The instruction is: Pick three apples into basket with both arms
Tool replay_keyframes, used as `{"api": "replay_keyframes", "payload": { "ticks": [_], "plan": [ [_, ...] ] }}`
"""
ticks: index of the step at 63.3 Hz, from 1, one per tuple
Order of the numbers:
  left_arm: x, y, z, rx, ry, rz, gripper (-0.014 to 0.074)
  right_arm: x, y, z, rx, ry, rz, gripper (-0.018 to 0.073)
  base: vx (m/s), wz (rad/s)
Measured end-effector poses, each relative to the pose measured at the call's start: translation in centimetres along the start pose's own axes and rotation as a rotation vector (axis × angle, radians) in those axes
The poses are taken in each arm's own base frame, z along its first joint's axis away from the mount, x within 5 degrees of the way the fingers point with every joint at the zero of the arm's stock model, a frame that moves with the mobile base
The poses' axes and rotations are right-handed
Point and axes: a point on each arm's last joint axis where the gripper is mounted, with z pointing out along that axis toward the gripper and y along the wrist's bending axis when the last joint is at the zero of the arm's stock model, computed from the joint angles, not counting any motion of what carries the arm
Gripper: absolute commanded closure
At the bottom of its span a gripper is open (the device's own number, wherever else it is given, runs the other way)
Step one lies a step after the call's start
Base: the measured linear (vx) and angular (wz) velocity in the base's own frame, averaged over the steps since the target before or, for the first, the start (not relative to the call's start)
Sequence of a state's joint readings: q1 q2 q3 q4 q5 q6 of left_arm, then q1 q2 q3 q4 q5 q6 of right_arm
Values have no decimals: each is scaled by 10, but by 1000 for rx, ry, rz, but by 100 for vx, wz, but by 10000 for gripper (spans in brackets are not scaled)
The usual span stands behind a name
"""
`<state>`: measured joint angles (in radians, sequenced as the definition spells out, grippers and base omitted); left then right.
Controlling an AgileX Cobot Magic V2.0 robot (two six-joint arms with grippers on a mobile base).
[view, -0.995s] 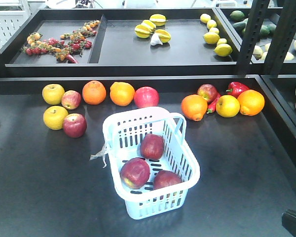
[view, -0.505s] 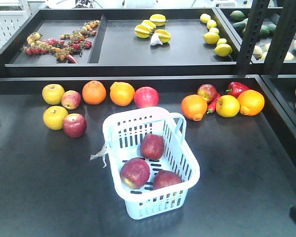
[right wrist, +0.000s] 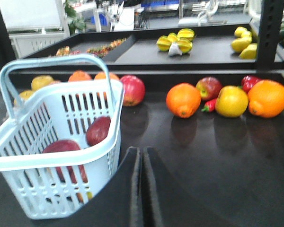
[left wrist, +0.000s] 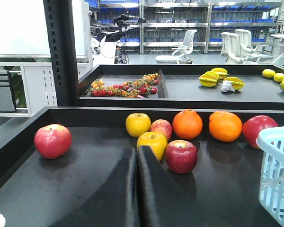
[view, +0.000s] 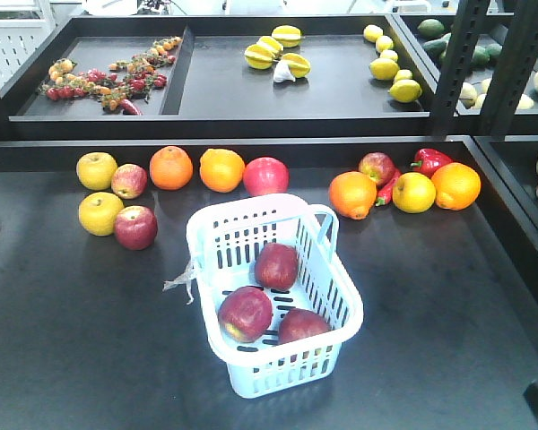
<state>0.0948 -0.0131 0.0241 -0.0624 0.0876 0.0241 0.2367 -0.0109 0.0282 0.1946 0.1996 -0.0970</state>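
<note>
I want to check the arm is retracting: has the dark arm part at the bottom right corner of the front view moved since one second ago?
Yes. It has sunk toward the corner and nearly left the view, while the basket kept its place.

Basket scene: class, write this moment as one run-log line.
apples: three in basket | left gripper: shut | right gripper: shut | task: done

mock grocery: produce trays [view: 251, 116], warehouse shelving [left wrist: 180, 23]
</note>
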Motion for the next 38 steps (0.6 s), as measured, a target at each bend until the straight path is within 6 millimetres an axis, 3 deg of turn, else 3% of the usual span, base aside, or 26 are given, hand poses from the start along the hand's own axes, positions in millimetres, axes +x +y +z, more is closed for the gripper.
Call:
{"api": "replay_keyframes", "payload": {
  "ticks": [38],
  "plan": [
    [0, 0, 0, 0, 0, 0, 603, -3, -10, -1, 172, -41, 32, 561, 0, 0]
  ]
}}
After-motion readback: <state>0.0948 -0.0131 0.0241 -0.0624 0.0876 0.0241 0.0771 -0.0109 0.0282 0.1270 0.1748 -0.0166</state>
